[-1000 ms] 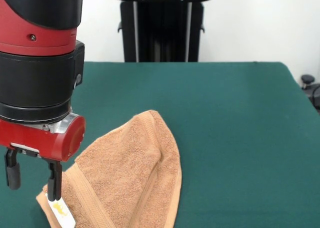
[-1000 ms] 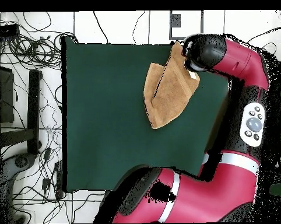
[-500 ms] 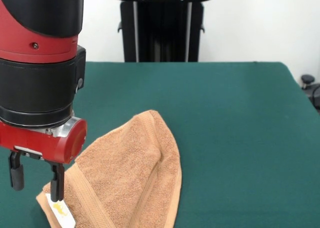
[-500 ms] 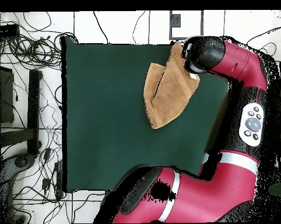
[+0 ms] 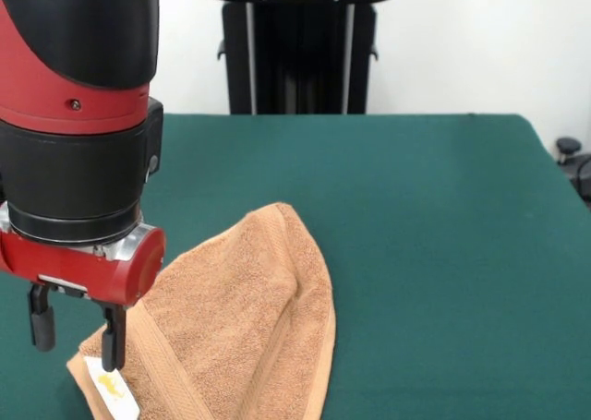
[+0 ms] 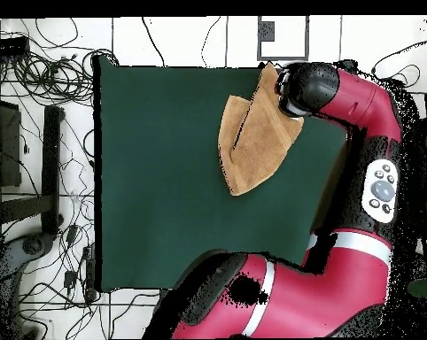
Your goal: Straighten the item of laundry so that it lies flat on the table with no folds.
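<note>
- Front view: the hand towel (image 5: 240,323) lies on the green tabletop (image 5: 425,217), folded over itself into a rough wedge. Its rounded apex points toward the far side; its broad end runs out of frame at the near edge.
- Front view: a woven border band (image 5: 166,369) runs diagonally across the left part of the towel. The white tag (image 5: 113,390) with yellow print sits at the near-left corner.
- Front view: the gripper (image 5: 76,337) hangs over that tagged corner, fingers (image 5: 112,339) apart. One finger stands over the corner edge just above the tag, the other over bare tabletop to its left. The left one's tip does not touch the cloth; whether the other's does cannot be told.
- Overhead view: the towel (image 6: 252,142) sits near the far edge of the tabletop (image 6: 164,177), on the side beside the arm. A fold line runs lengthwise down the wedge. The wrist (image 6: 310,88) covers the corner, so the fingers are hidden in this view.
- Judgement: terry cloth, so light, limp and grippy. It should drape and drag rather than slide.
- Judgement: the tagged corner is a sound place to pinch, taking the top layer only. Catching both layers would drag the whole wedge without opening the fold.
</note>
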